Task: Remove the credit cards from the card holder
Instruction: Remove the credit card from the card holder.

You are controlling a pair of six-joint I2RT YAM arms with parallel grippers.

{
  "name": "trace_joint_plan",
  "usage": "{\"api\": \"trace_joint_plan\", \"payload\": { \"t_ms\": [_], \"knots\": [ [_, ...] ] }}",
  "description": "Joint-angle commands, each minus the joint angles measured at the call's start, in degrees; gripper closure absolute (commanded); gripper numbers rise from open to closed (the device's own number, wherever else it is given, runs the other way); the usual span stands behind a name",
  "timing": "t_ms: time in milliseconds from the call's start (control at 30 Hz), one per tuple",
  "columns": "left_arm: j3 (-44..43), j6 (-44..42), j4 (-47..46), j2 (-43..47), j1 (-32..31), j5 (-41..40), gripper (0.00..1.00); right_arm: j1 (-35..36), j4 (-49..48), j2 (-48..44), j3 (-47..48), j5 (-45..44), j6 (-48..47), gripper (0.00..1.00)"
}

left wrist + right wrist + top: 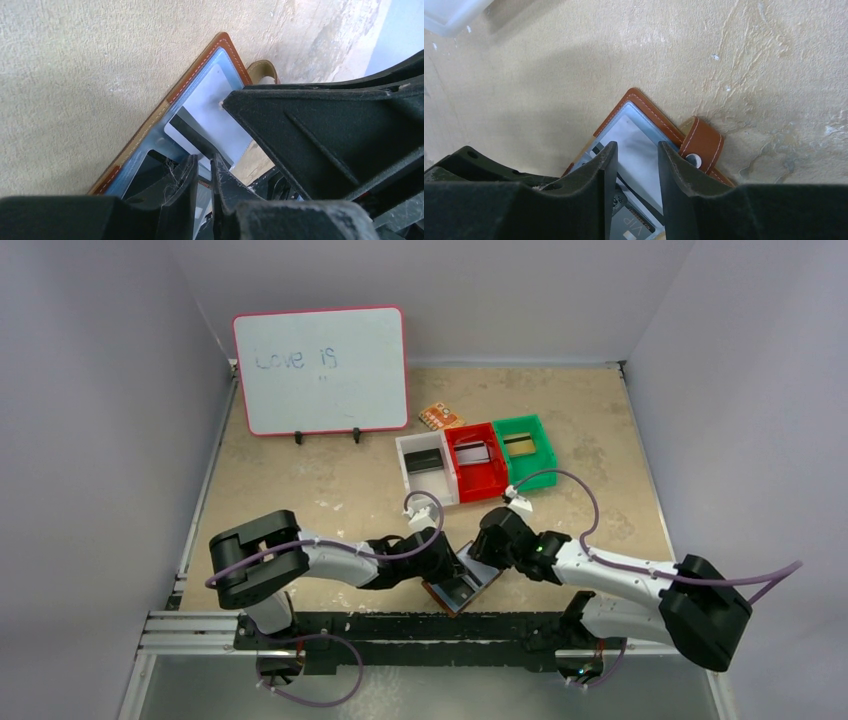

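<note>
Left pincer (204,162) and right pincer (636,150) over the open card holder (644,106)

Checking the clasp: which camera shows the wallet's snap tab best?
Right wrist: the snap tab lies in full view, stud showing. Left wrist catches only its end. Top view: too small to tell.

A: Where's the brown leather bifold card holder (463,585)?
B: Open flat on the tan table (300,490), near edge, centre.
A: Around it?
B: Behind it: white plastic bin (425,468) left, red plastic bin (476,460) middle, green plastic bin (524,445) right. Orange patterned packet (441,417) behind those; pink-framed whiteboard (320,370) rear left.
</note>
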State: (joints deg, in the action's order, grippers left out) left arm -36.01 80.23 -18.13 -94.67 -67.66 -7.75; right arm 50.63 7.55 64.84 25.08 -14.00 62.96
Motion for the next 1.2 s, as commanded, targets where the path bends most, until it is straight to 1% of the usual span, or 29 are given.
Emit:
{"api": "trace_joint_plan", "payload": {
  "t_ms": [0,100,267,367,567,733,800,867,933,1000,1100,1167],
  "knots": [
    [-4.21,-1.48,7.16,1.66,-0.19,-3.17,0.84,0.93,10.14,1.26,2.35,1.73,-0.51,0.61],
    [-5.79,-2.69,13.68,1.14,-0.12,-5.57,0.84,0.88,13.35,1.12,4.11,-0.57,-0.43,0.59],
    [-9.98,-7.09,23.52,-1.47,-0.10,-9.53,0.84,0.87,12.39,1.36,2.75,1.47,0.84,0.59],
    [-12.87,-9.48,26.74,-2.55,-0.03,-11.08,0.84,0.85,12.68,0.87,2.49,1.60,0.91,0.58],
    [-15.45,-12.56,26.67,-3.54,1.48,-10.12,0.83,0.86,15.04,-0.78,3.74,1.02,1.08,0.54],
    [-15.14,-14.52,25.86,-3.00,3.65,-8.69,0.83,0.83,11.86,-0.73,1.46,3.94,1.19,0.54],
    [-15.00,-15.22,24.30,-2.86,4.46,-7.01,0.83,0.94,12.60,-0.60,2.41,1.32,1.23,0.54],
    [-15.17,-15.52,22.98,-3.00,4.79,-5.20,0.83,0.92,11.47,-1.19,1.77,2.78,1.44,0.56],
    [-15.08,-15.70,21.43,-3.11,4.81,-3.70,0.83,0.96,8.35,-1.45,0.08,5.52,1.51,0.59],
    [-15.02,-15.38,20.18,-2.89,4.74,-1.76,0.82,0.95,6.47,-0.66,-1.17,6.11,1.63,0.61],
    [-14.34,-13.88,19.63,-1.65,4.75,-0.52,0.81,0.91,3.50,-0.06,-3.38,8.65,3.26,0.65],
    [-13.45,-12.96,19.73,0.23,4.73,-0.90,0.79,0.96,3.06,-0.99,-4.57,8.75,4.27,0.65]
  ]
}}
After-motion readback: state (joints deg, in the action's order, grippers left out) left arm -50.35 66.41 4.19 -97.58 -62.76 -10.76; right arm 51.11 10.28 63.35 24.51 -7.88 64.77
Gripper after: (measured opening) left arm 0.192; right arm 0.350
